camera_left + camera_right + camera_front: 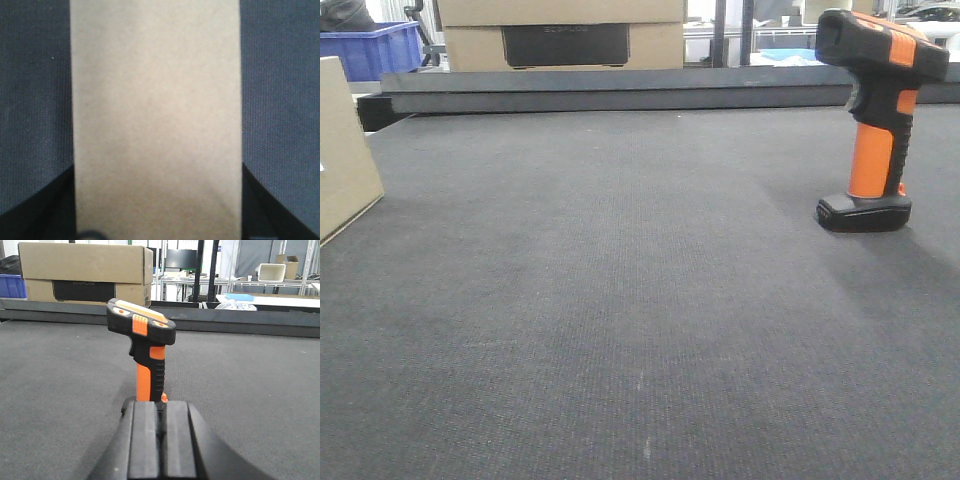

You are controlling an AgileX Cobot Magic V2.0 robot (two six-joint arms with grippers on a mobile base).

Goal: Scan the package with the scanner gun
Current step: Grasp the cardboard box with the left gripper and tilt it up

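Orange-and-black pistol-grip scanner gun point(873, 158) stood upright on its black base at the right of the dark grey woven tabletop point(620, 320), well apart from the plain tan cardboard package point(342, 150) at the left edge. The right gripper point(161, 412) sat low, well short of the scanner's handle, black jaws pressed together on nothing. The left gripper point(157, 170) was spread wide, its dark fingers point(35, 210) flanking the package (actual contact could not be told).
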